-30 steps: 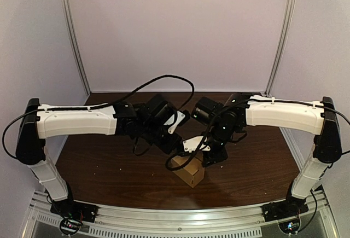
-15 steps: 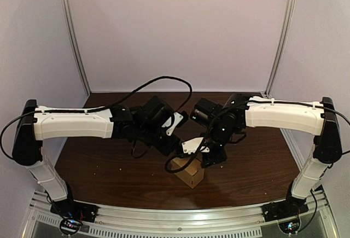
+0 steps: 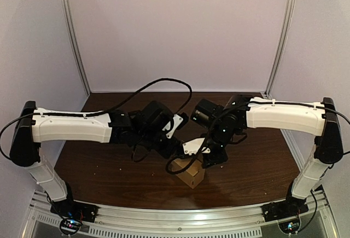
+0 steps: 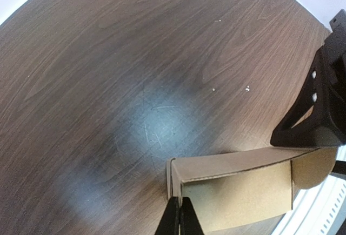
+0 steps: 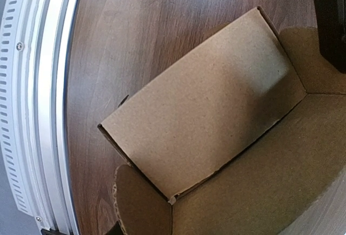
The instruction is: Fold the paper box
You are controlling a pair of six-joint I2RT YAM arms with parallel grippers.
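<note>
- Two arms reach inward over the dark wooden table (image 3: 104, 167) in the overhead view. Their tools meet low and just right of centre in the frame.
- One small brown paper box (image 3: 191, 175) stands on the table directly under them, close to the near edge. Its top is open.
- In the overhead view, the left gripper (image 3: 176, 148) comes in from the left and sits at the box's upper left corner.
- Seen from the left wrist, that tool's two dark fingers (image 4: 186, 221) lie pressed together at the bottom centre of the frame. The box's left wall edge runs straight down into them. They appear to be pinched on that edge, though the frame crops the contact.
- The right gripper (image 3: 211, 158) comes down from the upper right onto the box's far right side. In the left wrist view one of its black fingers rests against the top rim at the right of the frame.
- I cannot tell whether the right tool's fingers are apart or together. Its own camera shows mostly cardboard.
- The right wrist view looks into the box. One broad panel leans across the centre, and a rounded flap (image 5: 139, 208) curls at the lower left.
- A ribbed metal rail (image 5: 38, 111) runs down the left of that frame, near the box.
- A few pale specks (image 4: 247, 88) lie on the wood, well apart from the box.
</note>
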